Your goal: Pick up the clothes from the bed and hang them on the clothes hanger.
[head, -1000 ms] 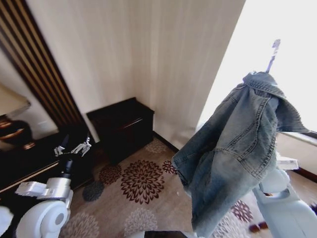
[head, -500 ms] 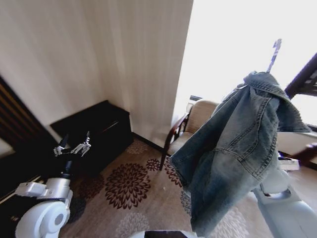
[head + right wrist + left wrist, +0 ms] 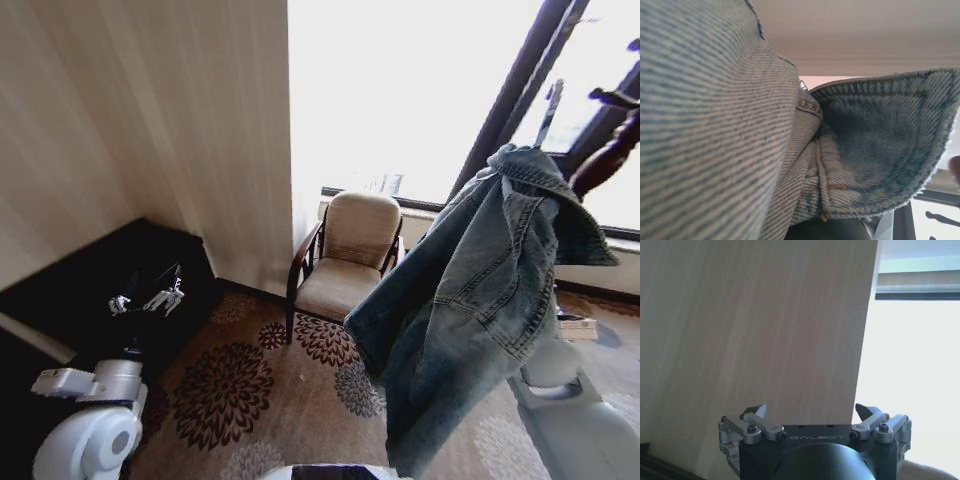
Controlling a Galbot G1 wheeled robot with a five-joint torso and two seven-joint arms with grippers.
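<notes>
On raised R arm: denim jacket (image 3: 480, 300) draped, hiding jaws.

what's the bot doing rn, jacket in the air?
The right arm holds the light-blue faded denim jacket raised high, so it hangs free above the patterned carpet, with the collar bunched at the top where the gripper is buried in fabric. The left gripper is open and empty, idle low on the left, in front of a dark cabinet. Ahead are a beige armchair with wooden arms and a bright window. The jacket is not yet on the coat rack.
</notes>
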